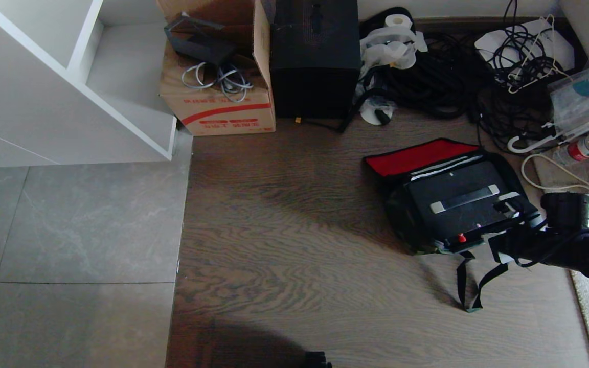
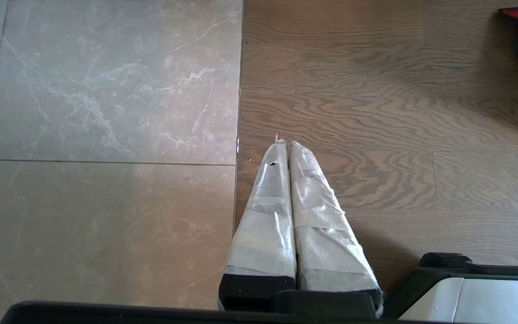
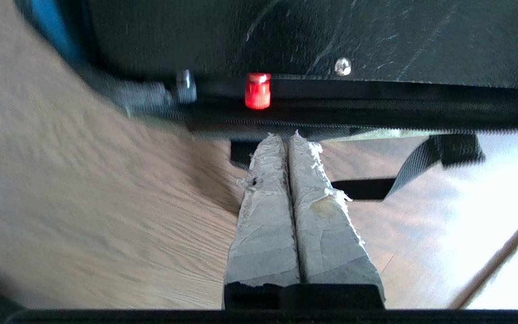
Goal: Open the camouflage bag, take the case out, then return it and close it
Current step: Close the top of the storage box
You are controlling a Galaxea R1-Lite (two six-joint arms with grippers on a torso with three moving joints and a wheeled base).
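The right gripper (image 3: pixel 286 137) has its two tape-wrapped fingers (image 3: pixel 265 211) pressed flat together, pinching nothing; the tips sit just short of the near edge of the bag, close under one small red latch (image 3: pixel 257 90). In the head view this arm reaches in from the right, at the near right corner of the bag. The left gripper (image 2: pixel 284 144) hangs over the floor seam well to the left, its two taped fingers likewise closed on nothing.

One boxy camouflage fabric bag (image 1: pixel 412 235) lies on the wood floor at right, its red-lined lid (image 1: pixel 420 156) flung open on the far side. One flat black hard case (image 1: pixel 458 204) rests inside it, with one silver-ended handle (image 1: pixel 464 198) on top. Two black webbing straps (image 1: pixel 471 286) trail near. Farther off stand one red-striped cardboard box (image 1: pixel 220 110) and one tall black box (image 1: pixel 315 61).
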